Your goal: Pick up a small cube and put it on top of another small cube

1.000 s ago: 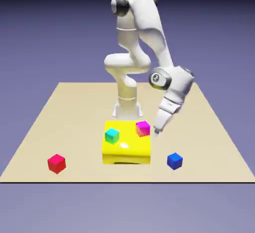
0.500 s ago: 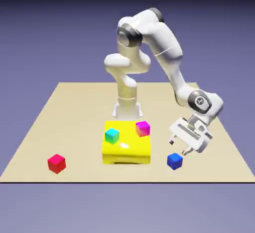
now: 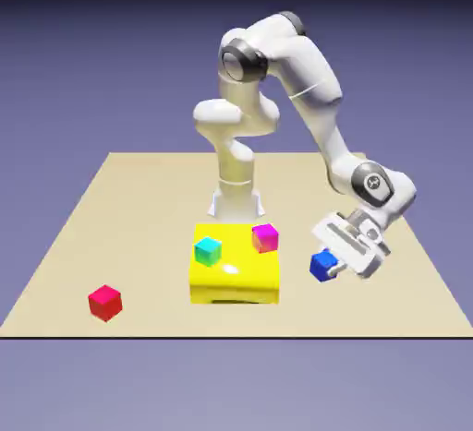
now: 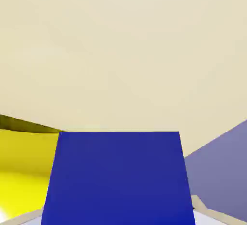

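Observation:
The small cube, solid blue, hangs a little above the table at the exterior view's right, just beside the yellow block. My gripper is shut on it, with the hand tilted over it from the right. In the hand view the blue cube fills the bottom middle and covers most of my finger tips. A teal cube and a magenta cube sit on top of the yellow block. A red cube lies on the table near the front at the exterior view's left.
The yellow block shows at the lower left of the hand view, close to the held cube. The tan table ends not far in front of the cubes. The robot's base stands behind the yellow block.
The arm swung from beside the yellow block out over the blue cube. The jaws went from open to shut on it, and the cube has risen off the table.

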Action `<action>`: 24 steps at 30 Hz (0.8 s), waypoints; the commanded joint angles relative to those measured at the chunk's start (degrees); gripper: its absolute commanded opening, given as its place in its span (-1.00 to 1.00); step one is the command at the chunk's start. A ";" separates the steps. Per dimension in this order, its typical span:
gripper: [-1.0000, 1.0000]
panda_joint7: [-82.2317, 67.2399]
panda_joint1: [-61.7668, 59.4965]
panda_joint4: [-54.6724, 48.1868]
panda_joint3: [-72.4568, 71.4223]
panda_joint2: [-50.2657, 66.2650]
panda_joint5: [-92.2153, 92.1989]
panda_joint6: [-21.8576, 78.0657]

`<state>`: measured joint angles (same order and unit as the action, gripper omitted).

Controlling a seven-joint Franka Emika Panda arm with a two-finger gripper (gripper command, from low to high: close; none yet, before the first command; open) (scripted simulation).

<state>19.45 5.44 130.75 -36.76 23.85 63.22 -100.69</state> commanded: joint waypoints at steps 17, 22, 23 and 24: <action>-1.00 -0.98 7.82 15.00 19.22 -24.28 -26.80 -4.20; -1.00 -0.53 7.52 15.79 19.54 -23.88 -26.14 -5.31; -1.00 -0.53 7.52 15.79 19.54 -23.88 -26.14 -5.31; -1.00 -0.53 7.52 15.79 19.54 -23.88 -26.14 -5.31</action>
<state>18.88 2.52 146.53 -17.22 -0.03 36.93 -105.97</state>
